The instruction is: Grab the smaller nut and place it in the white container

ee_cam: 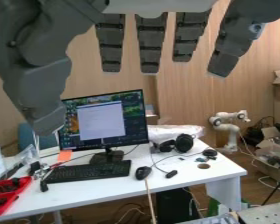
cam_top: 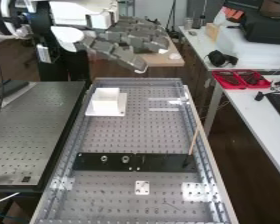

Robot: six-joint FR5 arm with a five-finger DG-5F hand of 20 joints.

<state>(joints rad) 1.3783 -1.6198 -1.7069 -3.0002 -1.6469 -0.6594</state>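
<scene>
At the far left corner of the table (cam_top: 154,200), just inside its left edge, stands the white container (cam_top: 106,101) on a white plate (cam_top: 120,111); it is upright and ready to take a part. Nearer, a black bar (cam_top: 167,162) lies across from the left edge towards the right one. The larger nut (cam_top: 104,158) stands on it, with the bearing (cam_top: 125,159) just to its right, both apparently left alone, as the task wants. I cannot tell whether the smaller nut is on the bar's left end or inside the container, so I cannot say whether the placing is still to do or already done.

The hand (cam_top: 117,54) hangs high beyond the table's far edge, past the container and well apart from the bar. Its fingers (ee_cam: 150,45) are straight and spread, the thumb apart from them, with nothing held. If the nut is on the bar, the whole job remains: reach, pinch, lift, carry, release.
</scene>
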